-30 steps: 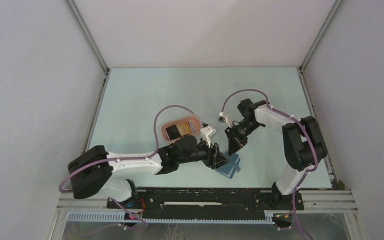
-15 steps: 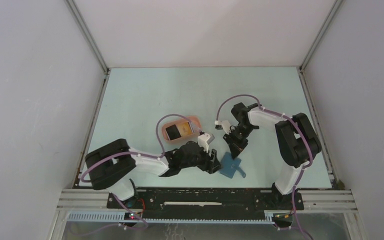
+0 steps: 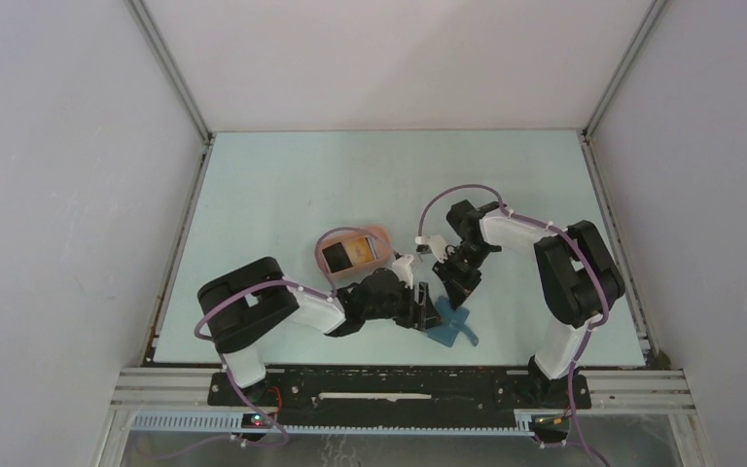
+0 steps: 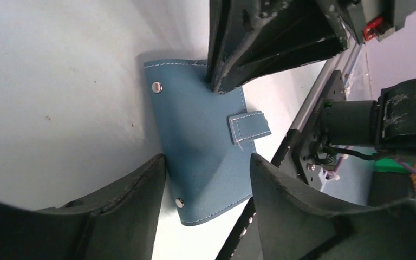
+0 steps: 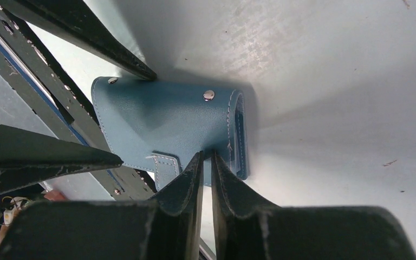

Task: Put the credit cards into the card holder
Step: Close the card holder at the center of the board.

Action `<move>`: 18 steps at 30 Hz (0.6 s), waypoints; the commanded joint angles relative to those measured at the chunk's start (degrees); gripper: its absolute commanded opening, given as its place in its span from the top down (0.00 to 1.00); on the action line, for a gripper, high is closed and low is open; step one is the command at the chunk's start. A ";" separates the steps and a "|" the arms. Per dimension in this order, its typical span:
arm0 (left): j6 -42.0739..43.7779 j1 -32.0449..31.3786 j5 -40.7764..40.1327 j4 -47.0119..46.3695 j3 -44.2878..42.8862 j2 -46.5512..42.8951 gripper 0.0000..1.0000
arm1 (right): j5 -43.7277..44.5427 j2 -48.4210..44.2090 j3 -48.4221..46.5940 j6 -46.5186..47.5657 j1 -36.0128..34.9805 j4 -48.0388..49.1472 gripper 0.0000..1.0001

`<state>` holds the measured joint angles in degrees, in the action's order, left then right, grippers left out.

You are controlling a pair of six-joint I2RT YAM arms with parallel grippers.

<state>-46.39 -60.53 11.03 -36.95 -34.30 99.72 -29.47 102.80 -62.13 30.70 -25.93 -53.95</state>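
Card holder (image 4: pixel 206 146): blue, looks folded, flat on desk (image 3: pixel 282 185) near front edge, betw. the two arms; strap tab (image 4: pixel 248 125) + snaps (image 4: pixel 156 86) face up.
Cards (image 3: pixel 348 255): black + yellow-orange seen in pink tray (image 3: pixel 381 233), behind-left of holder; whitish one not made out.
L end effector (image 4: pixel 208 162): spread, fingers (image 4: pixel 119 211) straddle holder's end, not clamped.
R end effector (image 5: pixel 206 158): pressed nearly together, tips (image 5: pixel 189 179) on cover by looped edge; whether a layer is pinched can't be told.
Handling: prob. light, soft, floppy covers; likely slides on smooth desk unless pinned.
Grip: best at free cover edge opp. spine, other arm pinning the back; strap may need freeing first.
Cards' feel: thin, stiff, slick; take by an edge.
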 commanded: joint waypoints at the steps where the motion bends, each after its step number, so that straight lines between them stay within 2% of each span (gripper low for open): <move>1: -6.77 0.50 3.03 1.12 -0.30 3.17 0.39 | 6.27 0.74 1.10 1.03 -0.59 1.13 0.81; 9: -9.53 0.42 4.85 1.44 -2.08 7.56 0.63 | 6.37 1.08 1.06 1.04 -1.37 1.19 0.81; 18: -8.52 0.46 2.54 3.28 -3.61 8.75 0.92 | 5.99 -0.06 1.07 1.03 -1.04 1.38 0.81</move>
<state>-57.01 -59.57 16.80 -39.00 -36.23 105.97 -27.70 102.76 -62.19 30.70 -26.46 -55.24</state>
